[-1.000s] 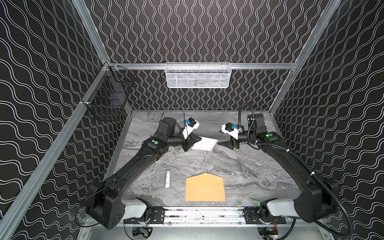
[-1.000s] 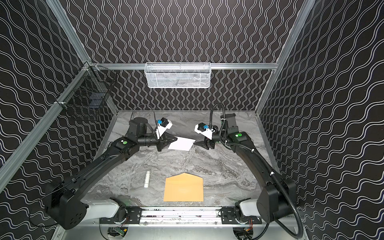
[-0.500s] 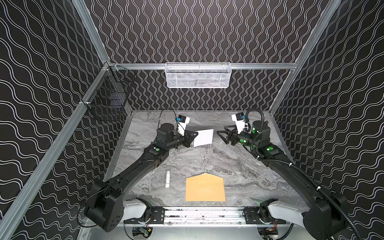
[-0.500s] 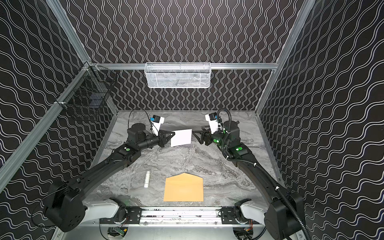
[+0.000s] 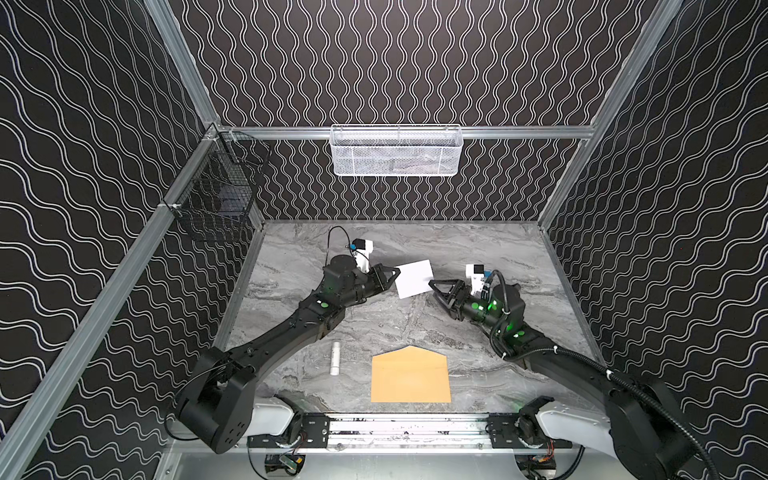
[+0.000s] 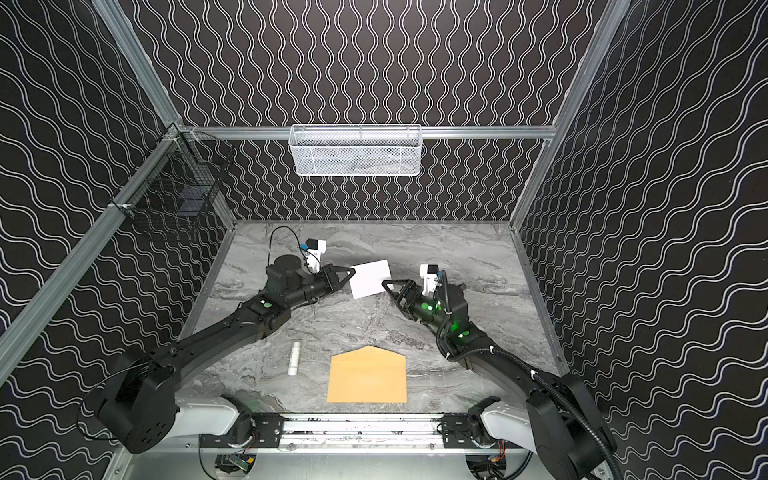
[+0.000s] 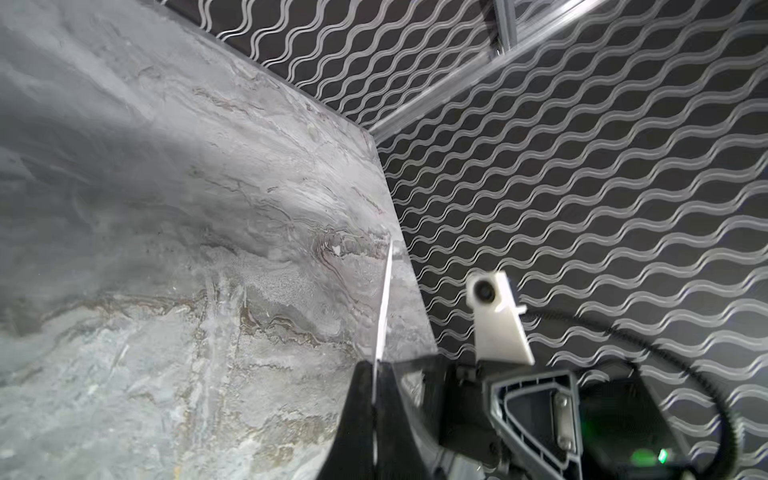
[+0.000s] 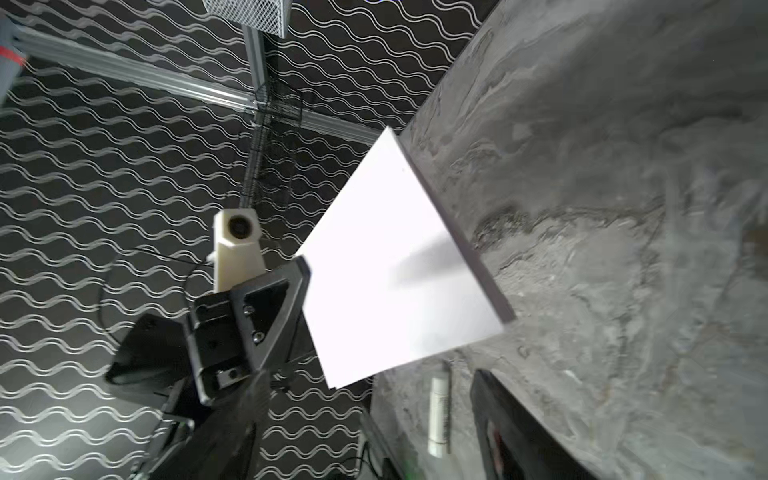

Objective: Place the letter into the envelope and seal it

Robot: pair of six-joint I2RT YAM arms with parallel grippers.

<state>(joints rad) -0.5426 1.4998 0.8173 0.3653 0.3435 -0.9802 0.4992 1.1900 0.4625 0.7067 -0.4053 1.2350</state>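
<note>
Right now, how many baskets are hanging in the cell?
2. A white mesh basket hangs on the back rail, about centre. A black wire basket hangs on the left rail, near the back corner. No other shows in any view.
</note>
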